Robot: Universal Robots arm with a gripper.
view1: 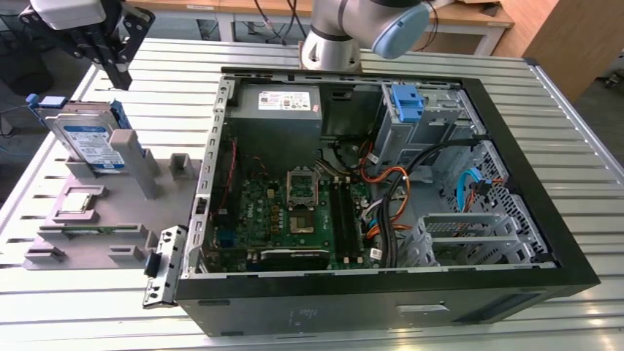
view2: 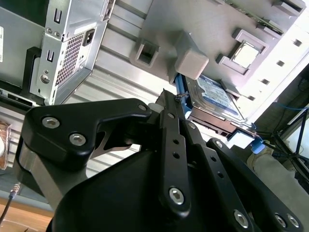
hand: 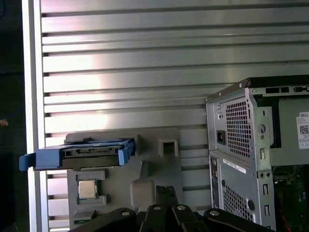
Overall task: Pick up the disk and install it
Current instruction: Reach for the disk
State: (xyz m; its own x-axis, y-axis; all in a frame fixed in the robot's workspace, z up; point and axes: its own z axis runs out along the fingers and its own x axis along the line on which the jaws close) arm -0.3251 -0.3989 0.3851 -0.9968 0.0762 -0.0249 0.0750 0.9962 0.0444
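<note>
Black gripper (hand: 166,189) links sit closest, jaws pinched together with nothing in them. Down past them the disk (view1: 93,139) stands on its edge in the grey holder (view1: 98,234) — apart from the gripper, top edge facing it. The holder lies beside the computer case (view1: 390,285), on the exterior view's left. A grey post (view1: 131,157) hides the disk's lower part.

I read the case (view1: 390,307) lying open on the surface (view1: 175,73), at the exterior view's right. The fixture (view1: 98,227) sits just beside it, at that view's left. The disk (view1: 93,142) stands on edge in the fixture, with a chip (view1: 80,201) in a pocket beside it. The tool (view1: 119,73) hangs above the disk, apart from it. Inside the case, the bracket (view1: 408,102) is to the right of the power supply (view1: 288,102).
</note>
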